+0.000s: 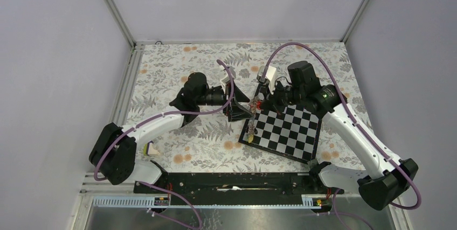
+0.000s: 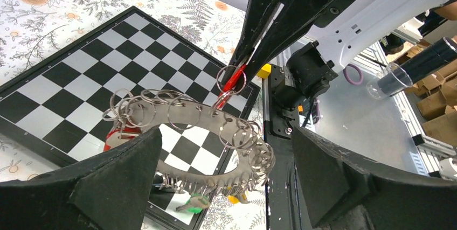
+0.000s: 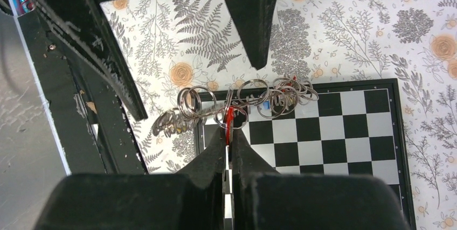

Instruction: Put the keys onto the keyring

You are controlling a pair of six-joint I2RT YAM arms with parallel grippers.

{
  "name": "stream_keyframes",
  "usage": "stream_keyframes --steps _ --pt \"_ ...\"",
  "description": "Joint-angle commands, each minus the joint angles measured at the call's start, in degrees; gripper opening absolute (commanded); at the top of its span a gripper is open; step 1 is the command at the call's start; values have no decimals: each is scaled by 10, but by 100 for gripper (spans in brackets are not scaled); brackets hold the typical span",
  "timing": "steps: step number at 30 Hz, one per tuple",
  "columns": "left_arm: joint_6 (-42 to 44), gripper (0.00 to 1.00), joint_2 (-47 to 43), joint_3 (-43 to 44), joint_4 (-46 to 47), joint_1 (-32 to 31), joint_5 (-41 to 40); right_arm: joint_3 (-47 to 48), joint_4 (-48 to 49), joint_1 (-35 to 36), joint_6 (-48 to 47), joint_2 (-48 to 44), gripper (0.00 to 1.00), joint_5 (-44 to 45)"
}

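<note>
Keyring (image 2: 205, 114), one; key (image 3: 229, 118) in right gripper (image 3: 229, 133)

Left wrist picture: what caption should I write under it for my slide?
The right gripper pinches a red key on the big keyring over the chessboard, framed by the open left gripper.

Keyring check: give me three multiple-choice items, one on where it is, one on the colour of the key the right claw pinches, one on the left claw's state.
1. Where is the keyring?
A) hanging at the chessboard's edge
B) lying flat mid-chessboard
C) out of every view

2. The key in the right claw is:
A) blue
B) yellow
C) red

3. The left claw is:
A) shut on the keyring
B) open
C) shut on nothing

Answers:
1 A, the top view shows it at the board's left edge.
2 C, the red key sits between the closed fingers.
3 B, its fingers stand wide on either side of the keyring.
</note>
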Motion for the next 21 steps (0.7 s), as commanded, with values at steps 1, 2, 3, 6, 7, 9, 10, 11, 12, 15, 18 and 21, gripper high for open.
stream_keyframes --steps 1,2,3,6,7,9,10,11,12,15,18,21 --pt "-12 99 4 -6 26 -17 -47 32 46 5 22 2 0 19" --pt "-14 99 7 -6 26 -22 -53 34 47 5 25 4 0 24" --pt "-18 99 11 -6 26 -26 -59 34 49 5 27 6 0 27" --pt "-37 99 24 -8 35 -33 -82 39 53 5 32 13 0 34" --pt "-45 99 28 -9 41 -34 -85 40 54 5 33 14 0 38" --pt "-61 99 34 -15 54 -36 -86 39 57 4 35 14 0 44" --pt "-67 99 37 -18 60 -37 -86 38 59 4 36 14 0 47" --pt "-73 99 39 -21 67 -38 -88 37 60 4 37 14 0 50" --pt "-78 99 40 -24 72 -39 -91 38 61 4 37 13 0 50" --pt "-99 99 49 -31 92 -40 -98 38 63 2 41 14 0 45" --pt "-143 99 64 -41 137 -41 -92 35 65 1 44 13 0 42" --pt "-169 99 78 -40 168 -44 -80 32 67 0 45 14 0 38"
